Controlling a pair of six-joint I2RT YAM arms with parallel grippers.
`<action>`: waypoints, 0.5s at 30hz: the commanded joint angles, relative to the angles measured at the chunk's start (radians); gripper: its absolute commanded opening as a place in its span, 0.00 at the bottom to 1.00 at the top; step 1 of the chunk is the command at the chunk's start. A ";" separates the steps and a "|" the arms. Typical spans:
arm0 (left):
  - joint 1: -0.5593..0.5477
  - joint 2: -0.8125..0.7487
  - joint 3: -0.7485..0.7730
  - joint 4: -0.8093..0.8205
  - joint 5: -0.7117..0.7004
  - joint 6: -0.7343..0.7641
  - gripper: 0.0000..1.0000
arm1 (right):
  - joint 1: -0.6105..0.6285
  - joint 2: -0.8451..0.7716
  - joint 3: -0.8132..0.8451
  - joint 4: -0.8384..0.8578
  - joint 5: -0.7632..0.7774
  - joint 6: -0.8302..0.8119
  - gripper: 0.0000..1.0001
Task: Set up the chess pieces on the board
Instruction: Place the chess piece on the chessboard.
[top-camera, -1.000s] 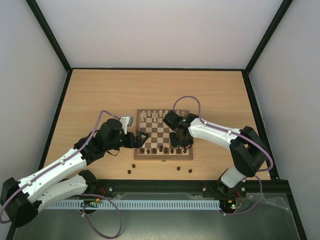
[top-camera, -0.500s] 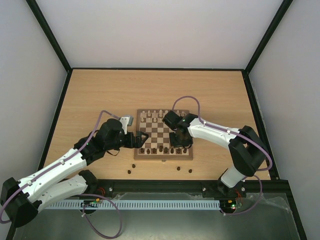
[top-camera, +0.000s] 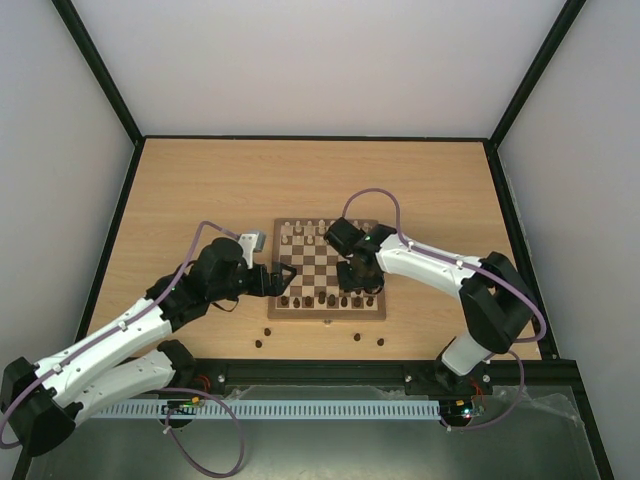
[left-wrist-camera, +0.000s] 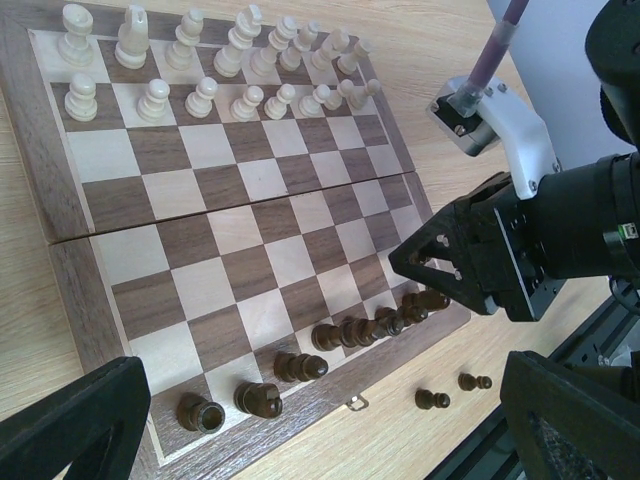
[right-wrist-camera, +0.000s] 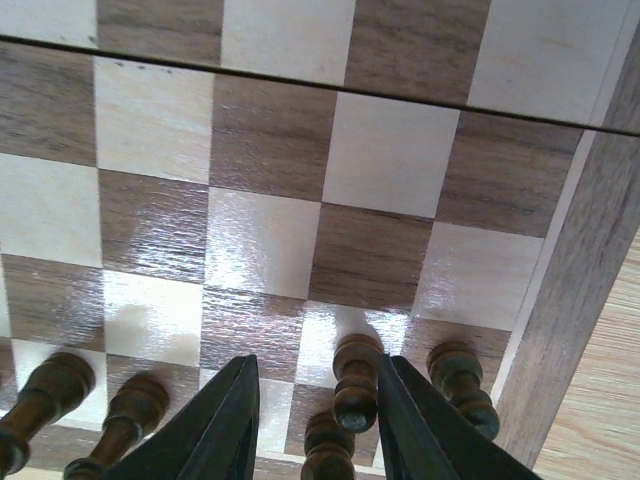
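Dark brown chess pieces (left-wrist-camera: 300, 366) crowd the near edge of the board (top-camera: 325, 262), where our right gripper (right-wrist-camera: 315, 365) straddles one with jaws apart, our left gripper (top-camera: 287, 281) likewise spread at its left rim, so we fear a closing finger may topple neighbours.

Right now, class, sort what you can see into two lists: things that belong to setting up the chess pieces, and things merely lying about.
Belongs to the job: board; pale pieces in the far two rows; dark pieces on the near row; loose dark pieces off the board; left gripper; right gripper.

Not part of it: table; purple cables; black frame.
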 joint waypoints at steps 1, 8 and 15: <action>0.007 -0.022 -0.013 -0.004 -0.007 -0.011 0.99 | 0.007 -0.048 0.044 -0.049 -0.007 -0.020 0.34; 0.007 -0.028 0.012 -0.028 -0.022 -0.003 0.99 | 0.006 -0.257 0.107 -0.132 0.064 -0.010 0.55; 0.007 -0.050 0.039 -0.071 -0.041 0.003 0.99 | 0.004 -0.476 0.037 -0.169 0.033 0.030 0.99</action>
